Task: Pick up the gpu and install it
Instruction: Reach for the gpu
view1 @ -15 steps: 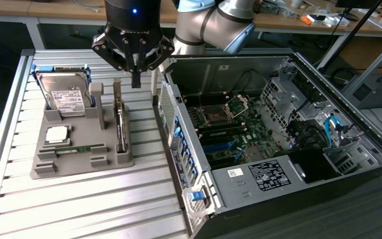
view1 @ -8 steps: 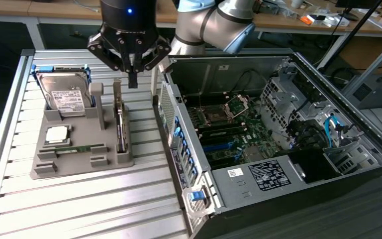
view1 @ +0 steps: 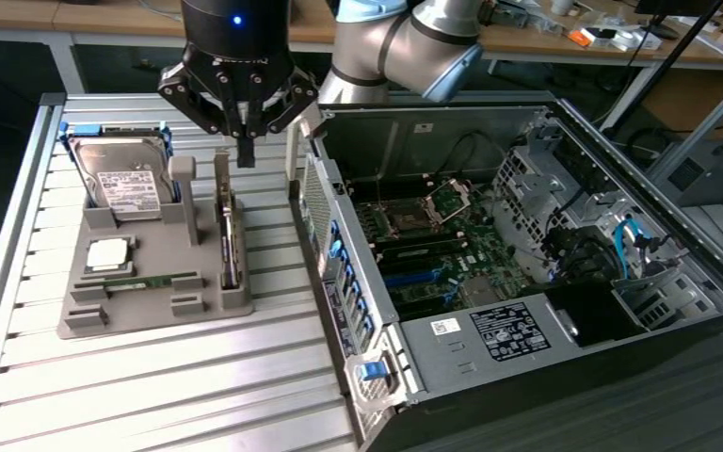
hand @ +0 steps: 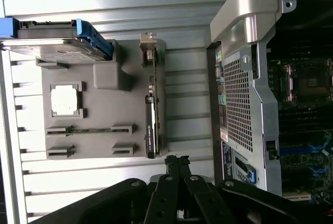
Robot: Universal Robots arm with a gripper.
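Note:
The gpu [view1: 227, 235] stands on its edge in a slot at the side of the grey holder tray [view1: 148, 315] nearest the computer case. In the wrist view the gpu [hand: 151, 128] appears edge-on as a thin dark strip with a metal bracket at one end. My gripper [view1: 246, 143] hangs well above the card, beside its near end, shut, with nothing between its fingers. The black fingertips [hand: 177, 162] are pressed together well clear of the card's end and do not touch it.
The tray [hand: 104, 146] also carries a silver hard drive [view1: 123, 181] in a blue bracket, a processor chip [view1: 108, 252] and a narrow memory stick [view1: 148, 280]. The open computer case [view1: 525, 245] with its motherboard [view1: 431, 240] lies on the exterior view's right, its perforated wall [hand: 242, 94] close beside the tray.

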